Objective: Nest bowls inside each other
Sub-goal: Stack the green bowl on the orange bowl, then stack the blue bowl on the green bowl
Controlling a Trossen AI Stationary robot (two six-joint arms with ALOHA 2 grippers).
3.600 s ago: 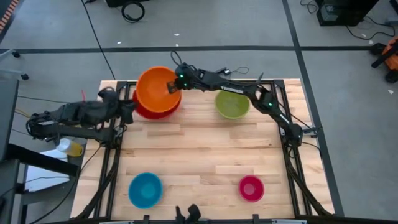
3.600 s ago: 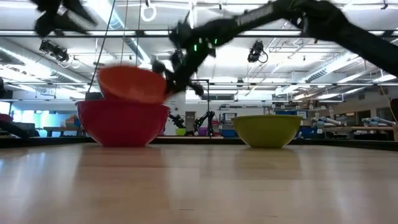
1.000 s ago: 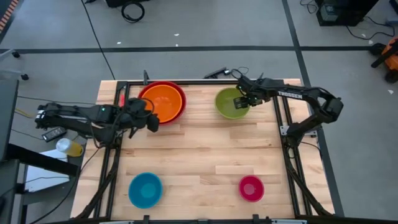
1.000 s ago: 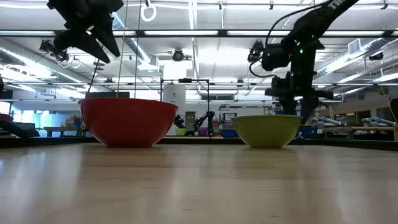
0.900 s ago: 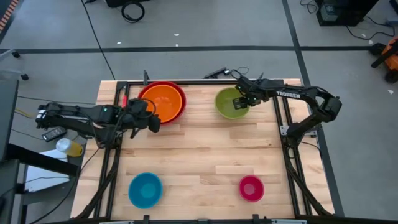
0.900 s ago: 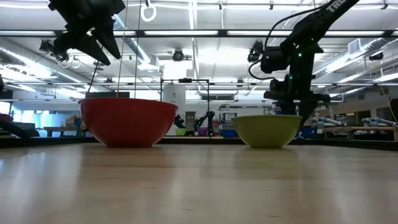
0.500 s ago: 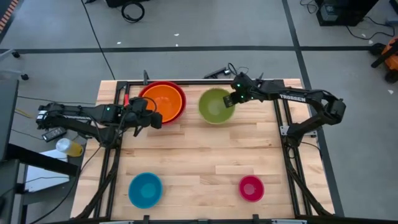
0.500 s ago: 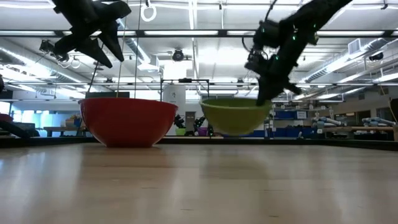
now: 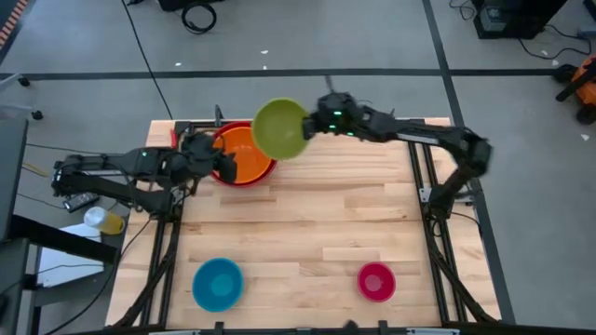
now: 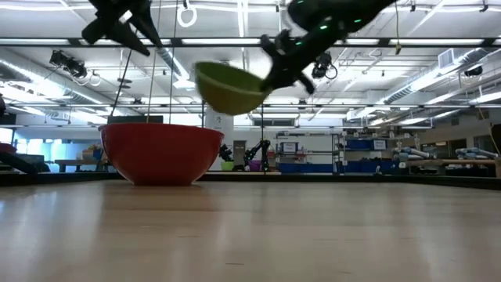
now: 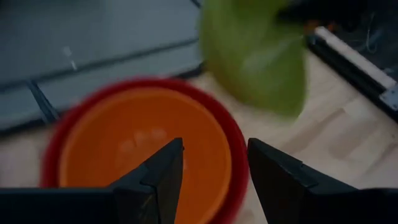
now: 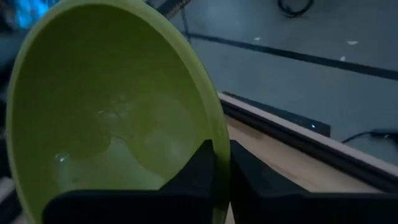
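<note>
The olive green bowl [image 9: 279, 128] hangs tilted in the air beside the far-left stack, with my right gripper [image 9: 310, 125] shut on its rim. That stack is the orange bowl [image 9: 244, 154] nested in the red bowl [image 10: 160, 153], which stands on its base on the table. My left gripper [image 11: 214, 180] hovers open above the stack's left side, holding nothing. The blue bowl [image 9: 218, 284] and the magenta-pink bowl [image 9: 376, 281] stand apart near the table's near edge. My right gripper pinches the green bowl's rim [image 12: 214, 134] on the bowl's right side, one finger [image 12: 198, 169] inside the bowl and one outside. The fingers come from the table's right, slanting down. The bowl is lifted clear and tilted [image 10: 228, 86], higher than the red bowl's rim.
Black frame rails [image 9: 424, 177] run along the table's left, right and far edges. Bare wood [image 9: 307, 223] lies across the table's middle. Beyond the table are grey floor and cables.
My right gripper has taken hold of the green bowl, lifted it off the table and carried it toward the table's left and far edges, up beside the red and orange stack; the bowl has tipped on the way. My left gripper has moved a little toward the table's right, still open.
</note>
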